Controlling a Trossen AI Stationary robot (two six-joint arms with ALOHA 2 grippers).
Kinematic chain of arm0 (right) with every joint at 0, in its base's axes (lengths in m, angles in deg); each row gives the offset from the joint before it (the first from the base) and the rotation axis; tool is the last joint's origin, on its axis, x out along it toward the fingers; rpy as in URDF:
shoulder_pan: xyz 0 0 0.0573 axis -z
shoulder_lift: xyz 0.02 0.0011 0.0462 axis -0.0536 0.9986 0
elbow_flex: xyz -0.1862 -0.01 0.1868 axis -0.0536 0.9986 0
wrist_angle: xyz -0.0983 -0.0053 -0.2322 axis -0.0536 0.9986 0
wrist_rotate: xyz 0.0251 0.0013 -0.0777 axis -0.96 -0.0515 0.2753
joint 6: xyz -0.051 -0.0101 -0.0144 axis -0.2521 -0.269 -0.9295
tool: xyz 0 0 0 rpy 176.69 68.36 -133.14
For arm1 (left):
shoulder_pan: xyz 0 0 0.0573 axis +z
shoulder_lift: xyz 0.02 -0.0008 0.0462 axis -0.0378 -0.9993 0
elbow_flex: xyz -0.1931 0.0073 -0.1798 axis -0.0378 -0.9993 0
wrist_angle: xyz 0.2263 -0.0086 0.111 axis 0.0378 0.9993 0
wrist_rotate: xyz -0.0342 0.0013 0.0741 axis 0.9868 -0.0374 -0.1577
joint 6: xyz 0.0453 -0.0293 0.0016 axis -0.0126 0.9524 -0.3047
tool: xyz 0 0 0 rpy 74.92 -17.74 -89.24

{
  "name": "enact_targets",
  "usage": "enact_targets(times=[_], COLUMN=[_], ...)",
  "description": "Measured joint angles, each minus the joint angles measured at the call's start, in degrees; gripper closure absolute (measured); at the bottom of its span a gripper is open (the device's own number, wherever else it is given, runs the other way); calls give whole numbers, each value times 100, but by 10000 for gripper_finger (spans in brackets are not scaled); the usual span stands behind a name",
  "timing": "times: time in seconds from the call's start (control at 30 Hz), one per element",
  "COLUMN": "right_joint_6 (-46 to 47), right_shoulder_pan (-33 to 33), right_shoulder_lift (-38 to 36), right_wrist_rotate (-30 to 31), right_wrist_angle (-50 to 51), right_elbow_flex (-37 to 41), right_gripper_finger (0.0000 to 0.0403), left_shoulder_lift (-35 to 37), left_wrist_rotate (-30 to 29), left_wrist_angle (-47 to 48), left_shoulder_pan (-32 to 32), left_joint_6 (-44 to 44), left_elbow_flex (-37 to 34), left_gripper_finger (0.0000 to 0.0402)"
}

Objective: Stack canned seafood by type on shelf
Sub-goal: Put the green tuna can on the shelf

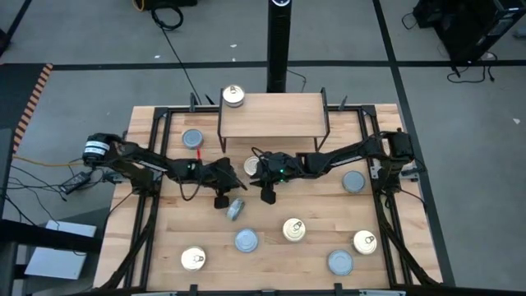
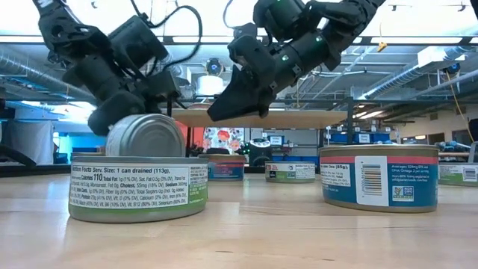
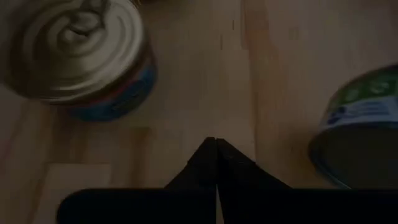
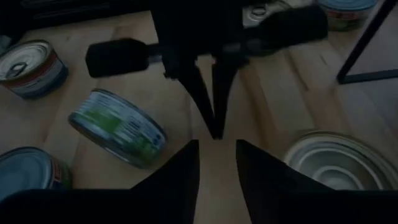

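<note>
The shelf (image 1: 271,115) stands at the table's far middle with one gold-topped tin (image 1: 233,96) on its left end. Other tins of canned seafood lie scattered on the tabletop. A green-labelled tin (image 4: 118,127) stands tilted on its rim just in front of both grippers. A ridged silver-topped tin (image 4: 336,162) sits flat near the shelf's front. My left gripper (image 3: 216,149) is shut and empty. My right gripper (image 4: 217,155) is open and empty. Their tips nearly meet at mid-table, between these two tins, with my left gripper (image 1: 237,185) left of my right gripper (image 1: 256,182).
Flat tins lie at left (image 1: 192,138), right (image 1: 353,181) and along the near part of the table (image 1: 246,240) (image 1: 293,229) (image 1: 365,242) (image 1: 339,262) (image 1: 193,259). Black rails (image 1: 148,205) run along the table's sides. The shelf's black legs (image 4: 364,43) stand close behind my right gripper.
</note>
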Motion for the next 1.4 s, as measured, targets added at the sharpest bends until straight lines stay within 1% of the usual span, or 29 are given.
enact_targets(times=[0.2,0.33,0.47,0.6,0.7,0.93,1.03,1.13,1.27,1.4], right_joint_6=[-40,-74,-101,-112,-244,-1048,-1267,-1391,-1512,-1656], right_shoulder_pan=[1,1,-18,-160,-290,-461,-460,-411,-353,-348], right_shoulder_lift=[-2,1,1,1,14,14,14,16,21,22], right_wrist_rotate=[62,99,261,229,195,187,-20,-311,-545,-581], right_wrist_angle=[10,-94,-206,-463,-153,970,1448,1697,2034,2251], right_elbow_flex=[0,0,-7,-17,-265,-1106,-1367,-1515,-1796,-2000], right_gripper_finger=[270,265,257,244,228,172,146,124,111,111], left_shoulder_lift=[815,1247,1613,1911,2082,2100,2098,2100,2100,2098], left_wrist_rotate=[-20,-20,-22,-18,17,192,195,193,192,192], left_wrist_angle=[158,471,533,129,-383,-1354,-1440,-1463,-1488,-1484], left_shoulder_pan=[0,0,-62,-103,-98,-96,-96,-96,-89,-85], left_joint_6=[12,44,247,336,448,455,455,446,332,322], left_elbow_flex=[-243,-310,-494,-858,-1203,-1709,-1757,-1757,-1757,-1757], left_gripper_finger=[401,401,401,401,401,401,401,401,401,401])
